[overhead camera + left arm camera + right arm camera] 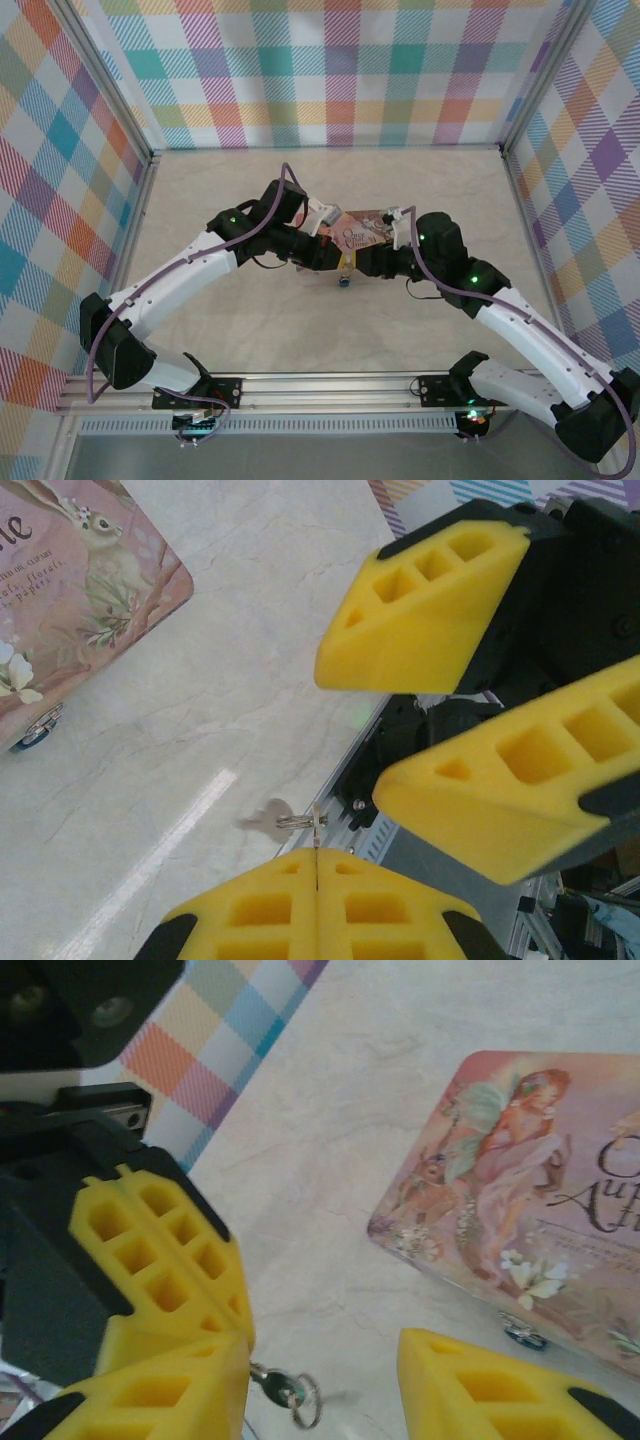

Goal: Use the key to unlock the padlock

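— The left fingers (250, 910) pinch the key (262, 822); the right fingers (430, 610) gape, holding nothing.
— And the padlock (38, 727)?
— Left edge of the left wrist view, against the tin (90, 590), up-left of the key.

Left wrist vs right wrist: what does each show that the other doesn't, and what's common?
Left wrist, not right: the aluminium rail at the near edge of the table. Right wrist, not left: the fairy figure painted on the tin. Both: the tin, the key with its ring, held by the shut left gripper, the open right gripper, and a small metal fitting at the tin's edge, too blurred to identify.
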